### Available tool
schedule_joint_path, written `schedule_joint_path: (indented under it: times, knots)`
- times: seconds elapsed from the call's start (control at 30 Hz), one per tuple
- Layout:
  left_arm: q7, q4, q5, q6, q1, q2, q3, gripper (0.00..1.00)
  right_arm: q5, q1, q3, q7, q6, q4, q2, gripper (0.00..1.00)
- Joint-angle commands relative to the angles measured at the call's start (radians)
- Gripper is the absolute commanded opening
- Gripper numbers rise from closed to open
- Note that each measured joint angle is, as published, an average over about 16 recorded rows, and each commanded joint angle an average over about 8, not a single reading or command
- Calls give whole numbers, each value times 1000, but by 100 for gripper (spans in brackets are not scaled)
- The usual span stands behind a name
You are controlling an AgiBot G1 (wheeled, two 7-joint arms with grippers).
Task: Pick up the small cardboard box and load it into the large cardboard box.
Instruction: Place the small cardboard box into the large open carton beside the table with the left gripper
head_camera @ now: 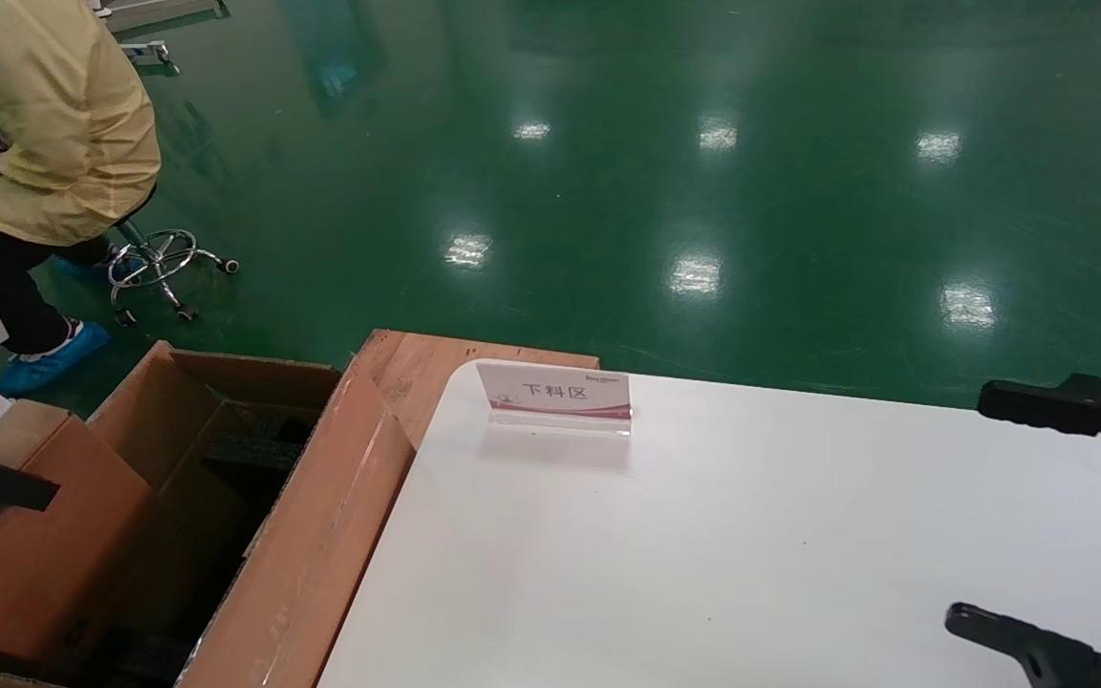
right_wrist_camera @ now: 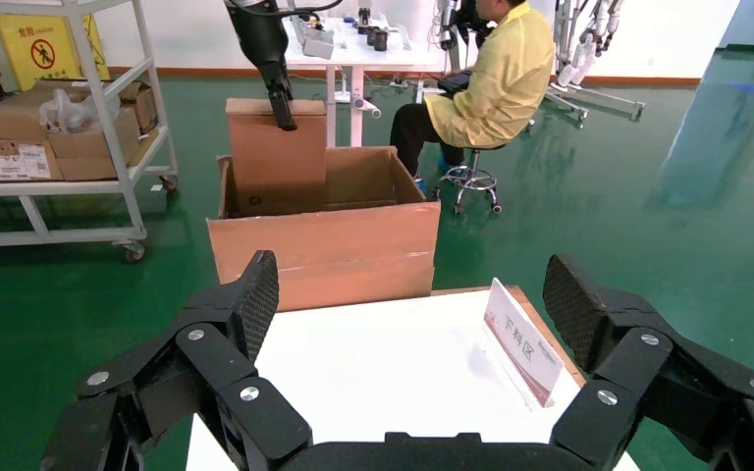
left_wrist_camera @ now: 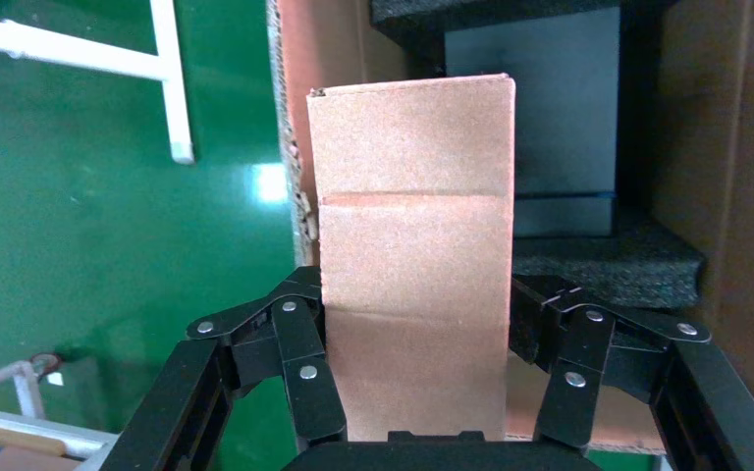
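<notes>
Cardboard small box (left_wrist_camera: 412,294) clamped in left gripper (left_wrist_camera: 414,343) over large box (head_camera: 312,535), lower end hidden inside. Right gripper (right_wrist_camera: 412,324) spread wide above white table (head_camera: 751,554), partly cut off.

The large cardboard box (head_camera: 321,535) stands on the floor just left of the table (head_camera: 751,554), flaps up. The small cardboard box (head_camera: 25,535) sits upright in its left part — partly inside, top above the rim — between the left gripper's (left_wrist_camera: 412,363) fingers. A sign (head_camera: 555,394) stands near the table's far left corner; the right gripper (head_camera: 1047,516) hangs over the table's right edge
</notes>
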Motion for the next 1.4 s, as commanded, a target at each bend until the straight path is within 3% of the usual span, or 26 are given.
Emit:
schedule_joint_path:
  times: [0.03,0.9,1.4]
  knots:
    - [4,1,6,-9,4,1,0,0,0,0,0,0,0,0,0,100]
    - [83,72,26,-132,62,18,7,0,1,0,-1,-1,1,0,1,100]
    - [149,153,-29,-232,131,44,26,0,2,1,-2,-1,1,0,1,100]
